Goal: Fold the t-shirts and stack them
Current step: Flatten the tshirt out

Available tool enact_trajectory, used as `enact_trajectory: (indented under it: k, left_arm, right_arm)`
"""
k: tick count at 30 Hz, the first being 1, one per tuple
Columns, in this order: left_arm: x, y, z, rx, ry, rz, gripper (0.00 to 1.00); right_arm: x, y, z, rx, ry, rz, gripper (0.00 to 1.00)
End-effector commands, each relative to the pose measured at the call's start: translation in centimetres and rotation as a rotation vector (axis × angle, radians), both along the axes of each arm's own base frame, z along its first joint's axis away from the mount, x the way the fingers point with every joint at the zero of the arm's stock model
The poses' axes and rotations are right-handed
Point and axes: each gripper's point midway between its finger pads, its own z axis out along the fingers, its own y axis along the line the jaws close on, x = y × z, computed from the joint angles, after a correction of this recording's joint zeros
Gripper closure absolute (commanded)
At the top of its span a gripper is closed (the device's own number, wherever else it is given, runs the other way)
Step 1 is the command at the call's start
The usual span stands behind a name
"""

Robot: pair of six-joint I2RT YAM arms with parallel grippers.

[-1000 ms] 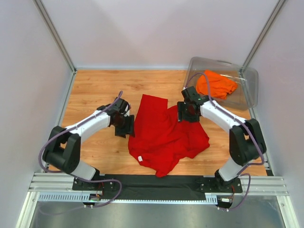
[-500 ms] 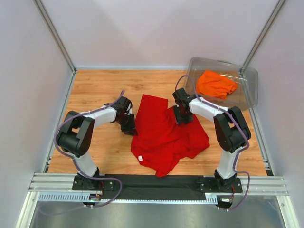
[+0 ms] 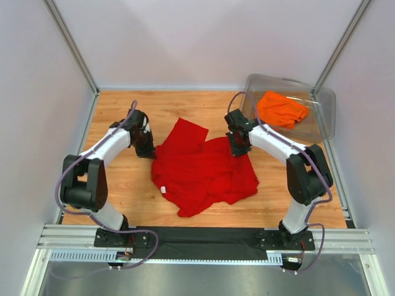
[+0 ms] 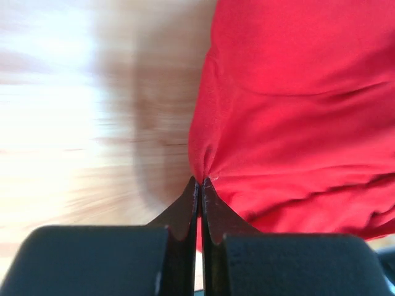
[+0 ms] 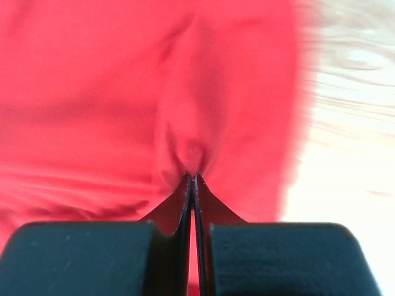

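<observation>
Top external: red t-shirt bunched on surface beside bin, orange t-shirt inside bin; left tool and right tool clamped on red t-shirt folds; thin pinches could slip if pulled apart

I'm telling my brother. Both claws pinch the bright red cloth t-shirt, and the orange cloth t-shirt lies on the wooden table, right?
No: the top view shows the orange cloth t-shirt inside the clear plastic bin. The left gripper and right gripper do pinch the bright red cloth t-shirt.
</observation>
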Motion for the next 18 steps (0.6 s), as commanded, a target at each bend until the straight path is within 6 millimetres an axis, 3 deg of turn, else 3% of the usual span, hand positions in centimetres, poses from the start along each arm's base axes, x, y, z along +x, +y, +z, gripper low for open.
enact_trajectory:
  k: [1,4,8,12,15,18]
  left_arm:
    - [1.0,5.9,6.1,0.203,-0.156,-0.006,1.00]
    - [1.8,7.8,9.4,0.242,-0.252,0.000,1.00]
    - [3.0,8.6,13.9,0.267,-0.380,-0.015,1.00]
    - [4.2,8.6,21.6,0.275,-0.582,-0.022,1.00]
    - [3.6,8.9,26.9,0.297,-0.719,-0.022,1.00]
    - [1.7,9.3,32.1,0.329,-0.883,-0.040,1.00]
  right_arm:
    - [1.1,-0.4,7.8,0.054,-0.158,-0.039,1.00]
    - [2.3,0.5,10.5,0.111,-0.228,-0.032,1.00]
    - [4.2,1.7,13.9,0.182,-0.345,-0.015,1.00]
    - [5.6,2.2,18.6,0.253,-0.496,-0.027,1.00]
    - [5.4,1.4,23.5,0.281,-0.622,-0.035,1.00]
    - [4.5,0.2,27.0,0.284,-0.719,-0.033,1.00]
